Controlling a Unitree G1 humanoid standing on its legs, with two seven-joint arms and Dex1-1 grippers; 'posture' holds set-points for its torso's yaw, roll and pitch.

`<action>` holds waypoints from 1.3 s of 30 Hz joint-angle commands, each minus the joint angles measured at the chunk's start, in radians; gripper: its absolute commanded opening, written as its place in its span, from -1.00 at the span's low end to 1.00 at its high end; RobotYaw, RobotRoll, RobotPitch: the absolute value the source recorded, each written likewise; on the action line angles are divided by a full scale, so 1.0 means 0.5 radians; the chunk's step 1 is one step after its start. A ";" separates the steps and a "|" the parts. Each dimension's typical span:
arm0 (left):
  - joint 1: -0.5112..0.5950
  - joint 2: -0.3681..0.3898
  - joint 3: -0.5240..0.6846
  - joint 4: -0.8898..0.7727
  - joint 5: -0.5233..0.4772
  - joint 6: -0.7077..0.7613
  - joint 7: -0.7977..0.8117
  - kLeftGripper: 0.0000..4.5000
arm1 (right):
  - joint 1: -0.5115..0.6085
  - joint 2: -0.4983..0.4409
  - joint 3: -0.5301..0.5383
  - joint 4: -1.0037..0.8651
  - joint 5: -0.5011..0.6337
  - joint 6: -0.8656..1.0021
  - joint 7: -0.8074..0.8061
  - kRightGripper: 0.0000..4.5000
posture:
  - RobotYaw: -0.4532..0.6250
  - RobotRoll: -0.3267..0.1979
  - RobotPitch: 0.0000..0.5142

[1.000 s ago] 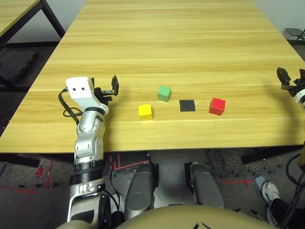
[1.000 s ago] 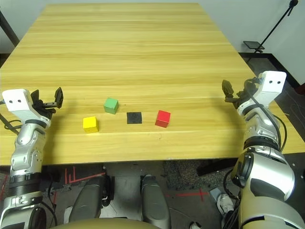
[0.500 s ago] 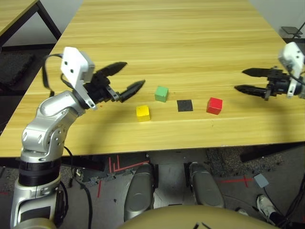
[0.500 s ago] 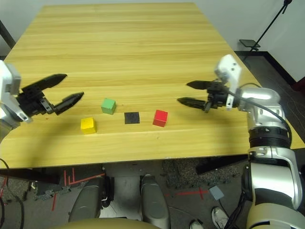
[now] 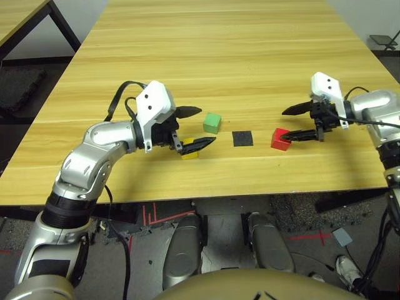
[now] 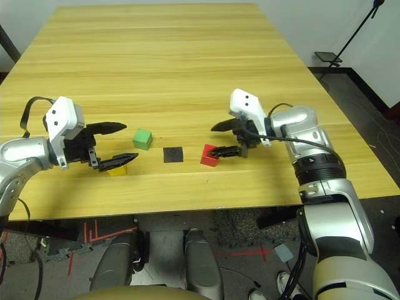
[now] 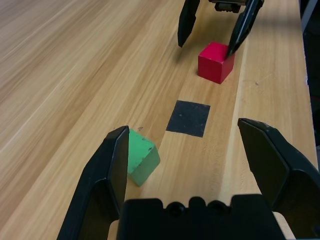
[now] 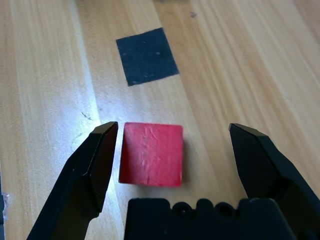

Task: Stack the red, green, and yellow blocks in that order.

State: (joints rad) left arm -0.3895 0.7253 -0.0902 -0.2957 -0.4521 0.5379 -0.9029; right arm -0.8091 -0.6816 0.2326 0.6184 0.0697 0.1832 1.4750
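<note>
Now lower wide-open, empty right gripper (image 8: 167, 165) squarely around red block (image 8: 151, 154) near surface's front edge, squeeze gently; keep wide-open, empty left gripper (image 5: 195, 128) away.

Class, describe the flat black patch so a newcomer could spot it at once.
On the wooden table, near its front edge, three cubes sit in a loose row. The black patch lies between the green cube and red cube. It alone is flat.

A pale wood-plank surface (image 5: 219, 56) stands on a dark floor (image 5: 25, 87) marked with red tape lines (image 5: 156, 215); a second wooden table (image 5: 19, 15) stands beside it.
</note>
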 commanded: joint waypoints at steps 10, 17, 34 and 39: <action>0.056 -0.015 0.015 -0.060 0.037 0.074 0.069 0.99 | -0.080 0.058 0.140 0.185 -0.196 -0.152 0.043 0.92 | 0.65 -0.30 -0.54; 0.067 -0.014 0.041 -0.095 0.039 0.102 0.127 1.00 | -0.174 0.156 0.187 0.251 -0.286 -0.222 -0.009 -0.04 | 0.73 -0.31 -0.53; 0.030 -0.036 0.083 -0.140 0.043 0.186 0.257 1.00 | -0.449 0.538 0.291 0.476 -0.373 -0.397 0.025 -0.08 | 0.90 -0.41 -0.52; 0.089 -0.029 0.121 -0.179 0.035 0.192 0.294 1.00 | -0.504 0.589 0.289 0.583 -0.394 -0.451 0.011 -0.08 | 0.94 -0.44 -0.52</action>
State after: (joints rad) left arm -0.3633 0.7086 -0.0414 -0.3693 -0.4391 0.6258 -0.7626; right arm -1.0455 -0.3943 0.3776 0.8950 -0.1183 -0.0273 1.4825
